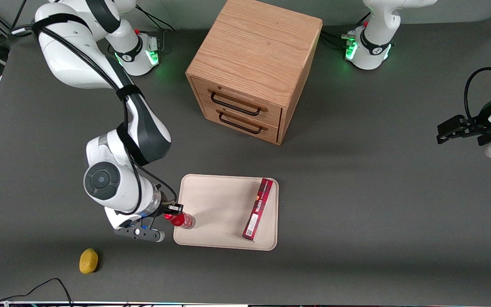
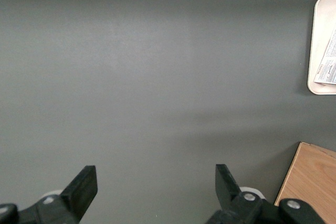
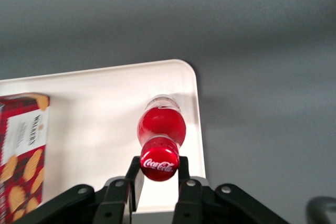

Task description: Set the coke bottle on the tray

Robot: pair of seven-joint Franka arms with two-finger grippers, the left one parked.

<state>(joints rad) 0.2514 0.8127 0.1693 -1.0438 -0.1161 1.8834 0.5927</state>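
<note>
The coke bottle (image 1: 182,220), small and red with a red cap, is upright at the tray's edge toward the working arm's end, near the corner closest to the front camera. My right gripper (image 1: 173,212) has its fingers on either side of the cap. In the right wrist view the cap (image 3: 159,163) sits between the two fingers (image 3: 134,170), with the bottle body over the cream-beige tray (image 3: 94,108). I cannot tell whether the bottle's base touches the tray (image 1: 220,200).
A long flat red biscuit box (image 1: 258,209) lies on the tray on the side toward the parked arm; it also shows in the right wrist view (image 3: 21,156). A wooden two-drawer cabinet (image 1: 249,64) stands farther from the front camera. A yellow lemon-like object (image 1: 88,261) lies near the table's front edge.
</note>
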